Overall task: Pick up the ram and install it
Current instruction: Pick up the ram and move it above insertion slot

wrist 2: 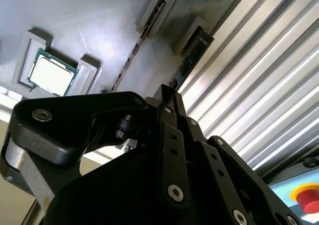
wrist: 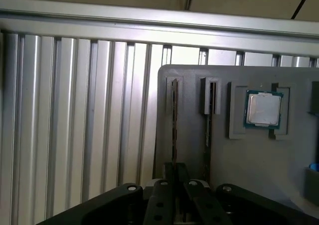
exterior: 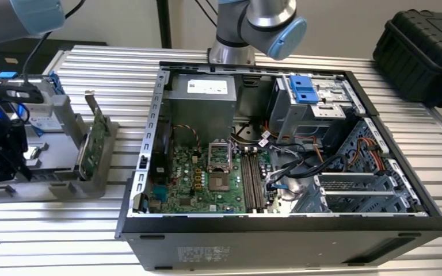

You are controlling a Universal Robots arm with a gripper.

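Clamping narrow on the ram (wrist: pixel 174 120), the gripper (wrist: pixel 175 169) holds it standing in its slot in the grey tray (exterior: pixel 44 188), at nine o'clock from the open computer case (exterior: pixel 282 244) in the exterior view. Sharing that tray: a second stick (wrist: pixel 212 110) and a processor (wrist: pixel 263 109).

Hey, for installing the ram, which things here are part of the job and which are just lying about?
Job: ram stick in line with the gripper; motherboard memory slots; open computer case.
Lying about: second stick in the next slot; processor chip; green card; black carrying case.
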